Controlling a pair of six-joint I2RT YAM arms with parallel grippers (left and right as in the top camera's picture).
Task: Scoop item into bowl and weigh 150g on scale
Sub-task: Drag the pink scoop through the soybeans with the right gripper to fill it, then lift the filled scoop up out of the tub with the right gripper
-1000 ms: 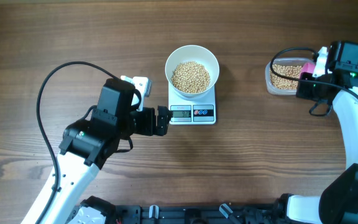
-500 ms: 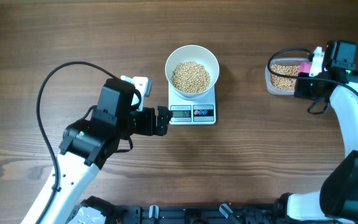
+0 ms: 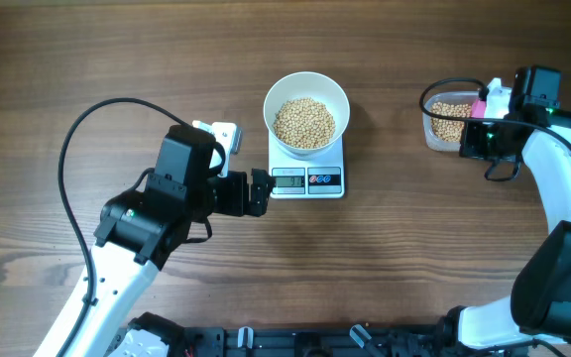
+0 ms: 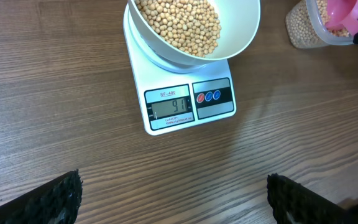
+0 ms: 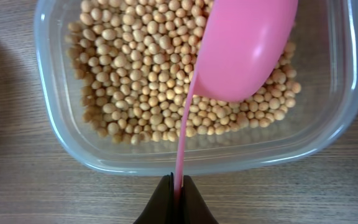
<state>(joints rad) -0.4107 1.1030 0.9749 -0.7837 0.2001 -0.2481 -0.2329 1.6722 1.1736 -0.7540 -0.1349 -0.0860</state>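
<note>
My right end effector [image 5: 178, 200] is clamped shut on the thin handle of the pink scoop [image 5: 244, 50], cup over the beans [image 5: 135, 81] in the clear tub [image 5: 61, 146]; contact unclear. My left end effector [image 3: 262, 192] gapes fully wide, holding nothing, just left of the scale [image 4: 213, 98]. The white bowl [image 3: 278, 89] sits on the scale, part-filled with beans. Everything rests on the wooden bench [image 3: 414, 248].

I see a matt wood-grain table [image 3: 117, 59], a glossy pink plastic scoop [image 5: 244, 50], a clear plastic tub [image 5: 55, 124] and a smooth white bowl [image 4: 241, 25].
</note>
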